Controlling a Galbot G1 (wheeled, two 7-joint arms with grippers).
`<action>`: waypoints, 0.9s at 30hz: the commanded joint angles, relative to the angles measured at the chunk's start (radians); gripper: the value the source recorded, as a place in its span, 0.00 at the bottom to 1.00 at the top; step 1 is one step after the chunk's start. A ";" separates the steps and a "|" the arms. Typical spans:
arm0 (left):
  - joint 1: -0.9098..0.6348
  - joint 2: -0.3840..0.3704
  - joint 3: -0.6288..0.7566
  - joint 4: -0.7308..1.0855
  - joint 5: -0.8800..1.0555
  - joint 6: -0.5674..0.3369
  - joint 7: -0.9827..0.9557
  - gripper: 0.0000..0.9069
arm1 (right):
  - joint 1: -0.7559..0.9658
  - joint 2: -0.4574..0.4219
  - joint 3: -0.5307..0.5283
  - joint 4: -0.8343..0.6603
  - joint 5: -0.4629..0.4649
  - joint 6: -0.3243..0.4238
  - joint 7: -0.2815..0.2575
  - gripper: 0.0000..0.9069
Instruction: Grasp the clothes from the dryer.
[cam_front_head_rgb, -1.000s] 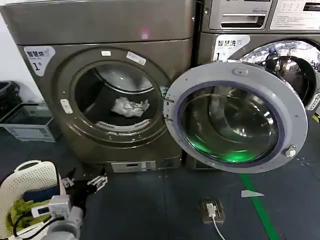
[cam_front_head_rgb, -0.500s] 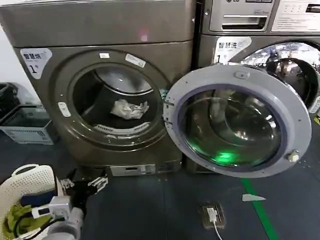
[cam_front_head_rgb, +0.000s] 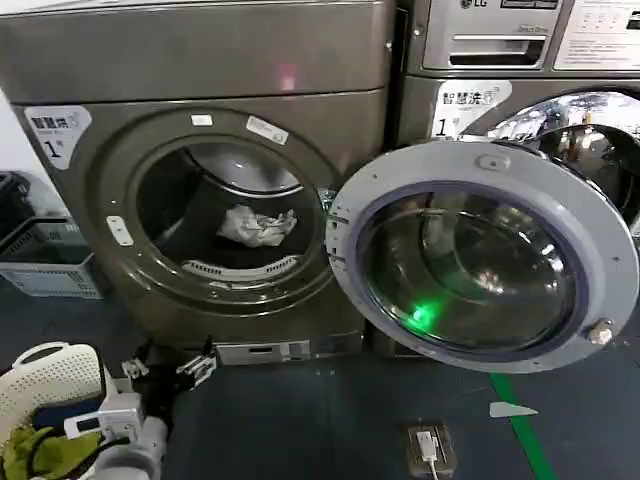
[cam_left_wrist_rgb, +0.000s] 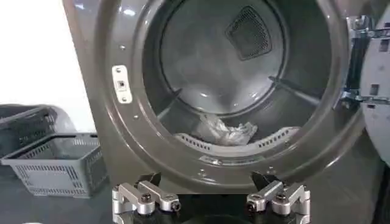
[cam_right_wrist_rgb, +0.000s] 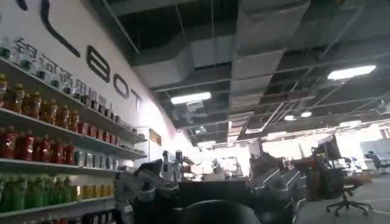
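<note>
A bronze-brown dryer (cam_front_head_rgb: 200, 190) stands with its grey-rimmed glass door (cam_front_head_rgb: 485, 255) swung wide to the right. The clothes (cam_front_head_rgb: 257, 226), a small crumpled white bundle, lie on the drum floor inside. The left end effector (cam_front_head_rgb: 168, 366) hovers low in front of the machine, below the porthole, fingers spread apart and empty. A white basket (cam_front_head_rgb: 50, 385) sits beside it on the floor.
</note>
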 joint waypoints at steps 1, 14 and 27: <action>-0.002 0.003 0.002 0.001 0.001 0.049 0.000 1.00 | 0.000 -0.001 0.002 -0.001 0.002 0.002 0.003 1.00; -0.010 0.009 0.005 0.003 0.001 0.049 0.000 1.00 | 0.003 -0.001 -0.002 0.002 0.002 0.001 0.003 1.00; -0.004 0.004 0.004 -0.001 0.000 0.049 0.000 1.00 | 0.002 0.008 -0.002 0.006 0.003 0.002 0.002 1.00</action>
